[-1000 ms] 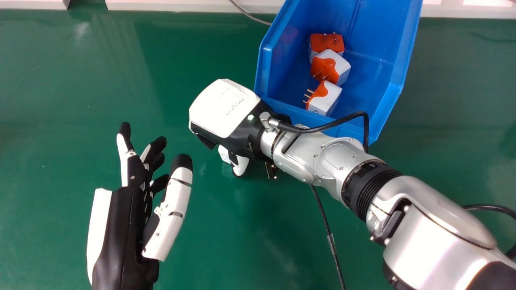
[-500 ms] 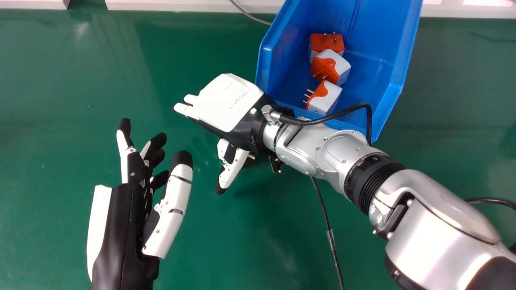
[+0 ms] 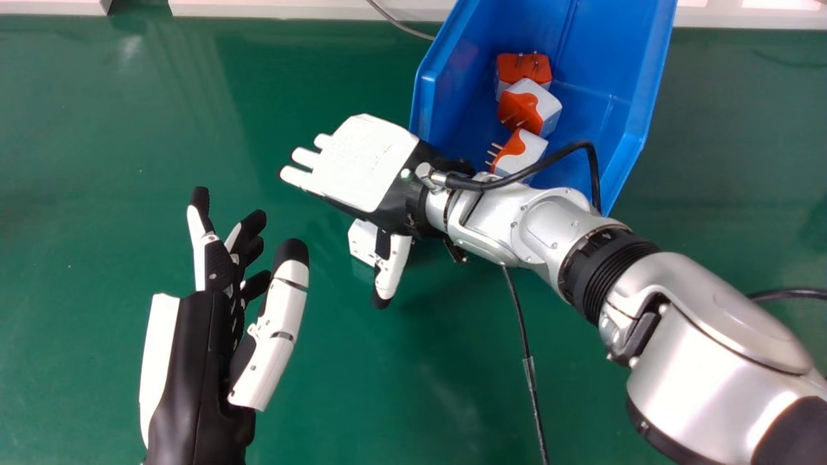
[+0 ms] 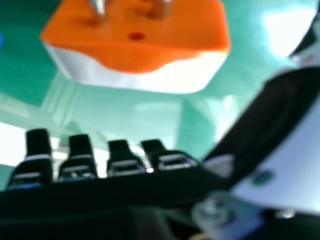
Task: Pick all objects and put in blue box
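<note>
L hand (image 3: 281,323) idle, nearest. R hand (image 3: 368,161) fingers now uncurled — spread, pinching nothing. Adapter (image 3: 362,242) by R thumb, ungripped; prob. prepping grasp. Farther, behind R wrist: blue box (image 3: 423,106) w/ 3 adapters (image 3: 528,110) — this one's still due.

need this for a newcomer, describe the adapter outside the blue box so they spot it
Find the blue box, upper right of centre in the head view. Off its near left corner, the right hand is over the green table; a white-sided adapter peeks out by its thumb. It alone sits outside; three adapters lie inside.
</note>
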